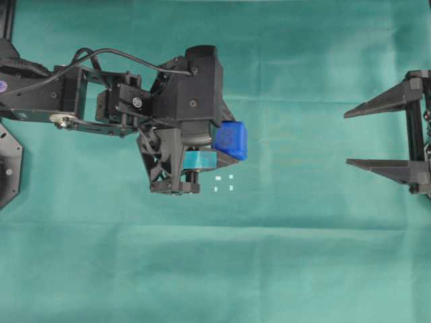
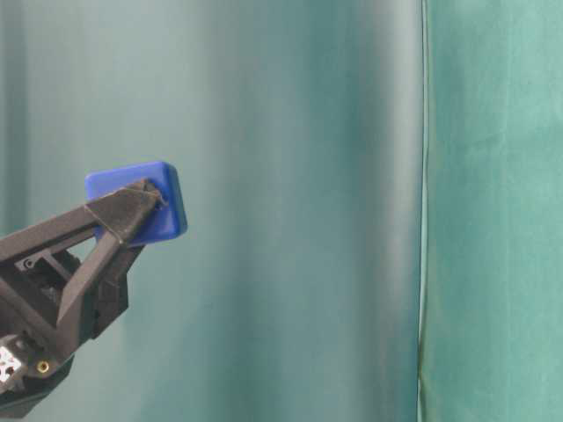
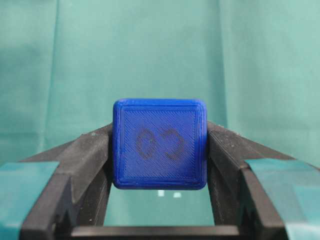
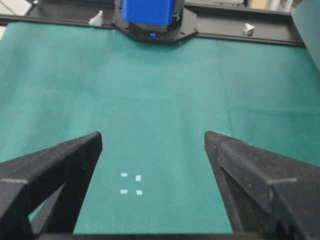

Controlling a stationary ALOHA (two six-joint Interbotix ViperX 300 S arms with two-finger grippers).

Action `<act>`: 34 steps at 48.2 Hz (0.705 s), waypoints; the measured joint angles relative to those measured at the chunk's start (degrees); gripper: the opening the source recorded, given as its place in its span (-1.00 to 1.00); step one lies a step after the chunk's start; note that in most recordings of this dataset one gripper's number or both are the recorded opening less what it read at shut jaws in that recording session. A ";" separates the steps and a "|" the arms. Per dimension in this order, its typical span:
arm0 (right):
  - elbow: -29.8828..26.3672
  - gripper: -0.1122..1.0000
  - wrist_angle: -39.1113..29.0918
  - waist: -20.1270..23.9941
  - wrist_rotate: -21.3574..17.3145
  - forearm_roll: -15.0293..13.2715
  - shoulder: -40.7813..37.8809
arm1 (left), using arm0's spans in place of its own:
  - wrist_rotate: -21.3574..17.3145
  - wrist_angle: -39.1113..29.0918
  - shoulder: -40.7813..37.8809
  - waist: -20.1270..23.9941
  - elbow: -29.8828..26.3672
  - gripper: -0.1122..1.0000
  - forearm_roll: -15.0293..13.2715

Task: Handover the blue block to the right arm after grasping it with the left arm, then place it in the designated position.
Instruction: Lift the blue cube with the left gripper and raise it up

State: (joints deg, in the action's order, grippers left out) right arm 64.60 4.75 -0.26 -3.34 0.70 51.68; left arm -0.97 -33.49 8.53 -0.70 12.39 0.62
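Blue block (image 3: 159, 144) sits clamped between the teal-padded fingers (image 3: 82, 165) of my left gripper (image 1: 225, 145), lifted clear of the green cloth of the desk (image 1: 215, 269). So the grasp is done; the handover and the placing are left. My right gripper (image 1: 350, 138) waits well apart at the edge with its black fingers spread and empty. The designated position (image 1: 224, 183), four white marks, lies bare just beside my left gripper. From overhead, that gripper's body hides only a little of the block, and the right arm is cut off at the frame.
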 measured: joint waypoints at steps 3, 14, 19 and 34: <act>0.00 0.90 0.00 0.00 0.00 0.00 0.00 | 0.00 0.00 0.00 0.00 0.00 0.04 0.00; 0.00 0.90 0.00 0.00 0.00 0.00 -0.09 | 0.00 0.00 0.09 0.00 0.00 0.04 0.00; 0.00 0.90 0.00 0.00 0.00 0.00 -0.18 | 0.00 0.18 0.35 0.00 0.35 0.04 0.00; 0.00 0.90 0.09 0.00 0.00 -0.26 -0.18 | 0.00 7.38 3.96 0.00 5.62 0.04 0.00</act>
State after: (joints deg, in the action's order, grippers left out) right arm 64.60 4.83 -0.26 -3.34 0.44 51.50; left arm -0.97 -26.10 12.48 -0.70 18.02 0.62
